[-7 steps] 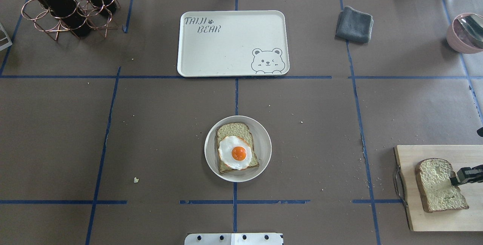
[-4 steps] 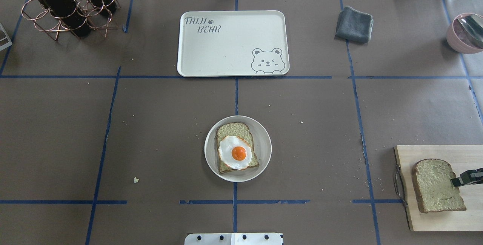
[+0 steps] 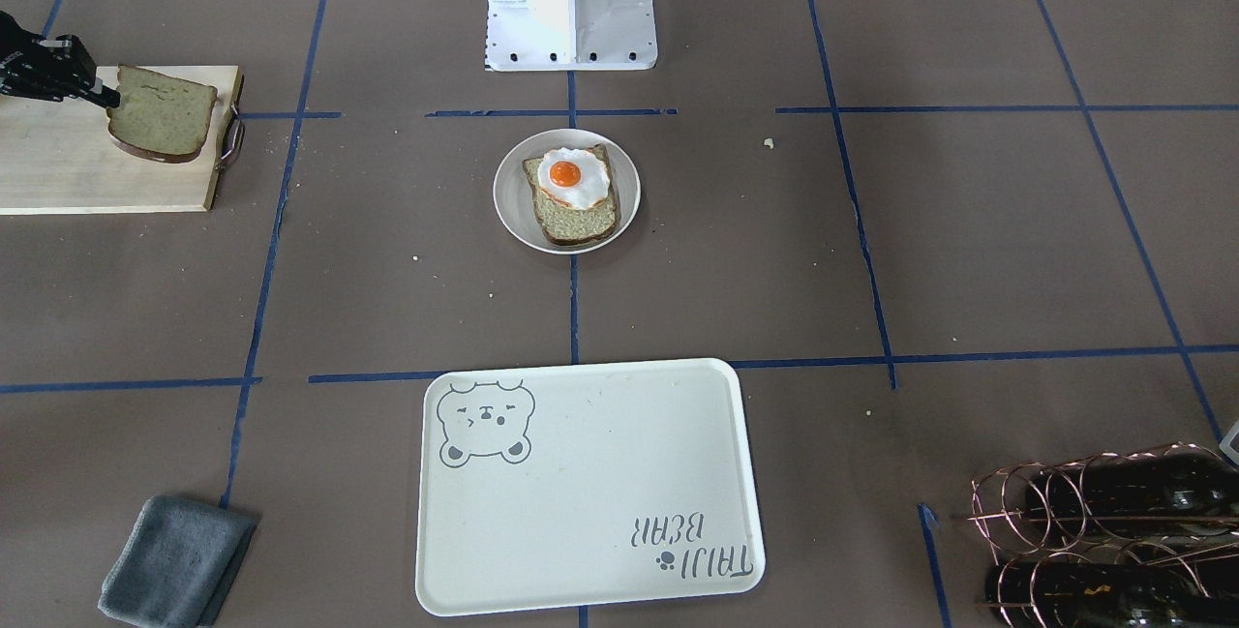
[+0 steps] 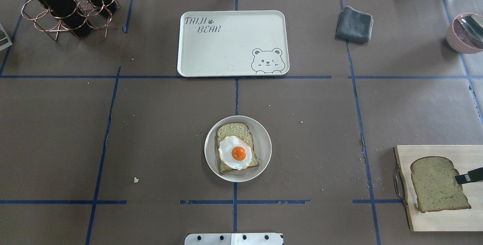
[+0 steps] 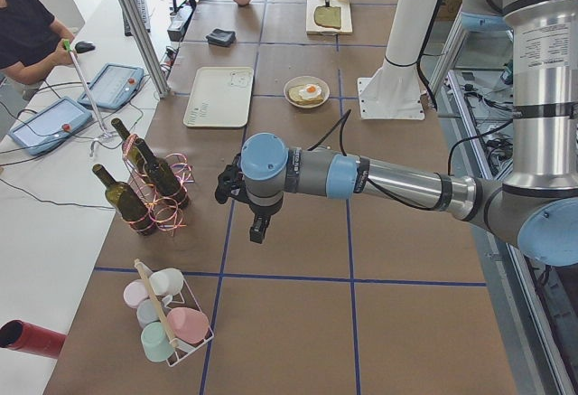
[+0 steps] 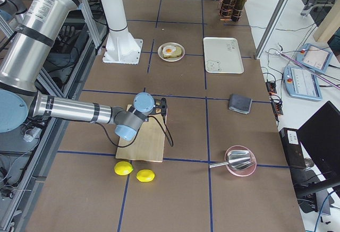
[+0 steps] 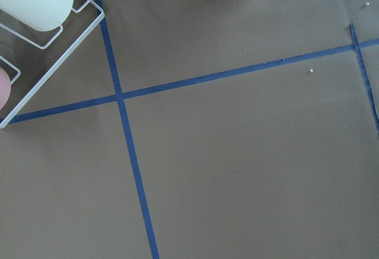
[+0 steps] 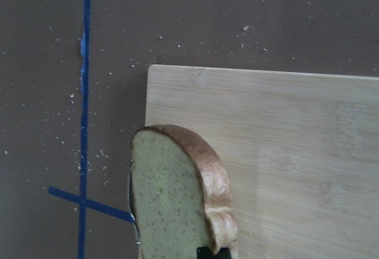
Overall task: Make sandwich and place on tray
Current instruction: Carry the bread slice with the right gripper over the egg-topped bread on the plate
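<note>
Bread (image 4: 437,184), pale tan with dark brown crust, hangs over the board (image 4: 445,220), pinched in our right gripper (image 4: 461,179). A second slice (image 4: 234,130) carries the fried egg (image 4: 236,153) on the plate (image 4: 264,148), apart from the tray (image 4: 226,48). Whether our left gripper (image 5: 257,230) is parted, we cannot tell.

The right gripper (image 4: 461,179) is cropped at 3 o'clock overhead, the bread slice (image 8: 169,200) at 6 o'clock in its wrist view, and the left gripper's (image 5: 257,229) jaws cannot be judged.

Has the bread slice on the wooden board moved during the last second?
Yes. The slice has shifted slightly toward the handle of the board, and it looks lifted by the right claw.
</note>
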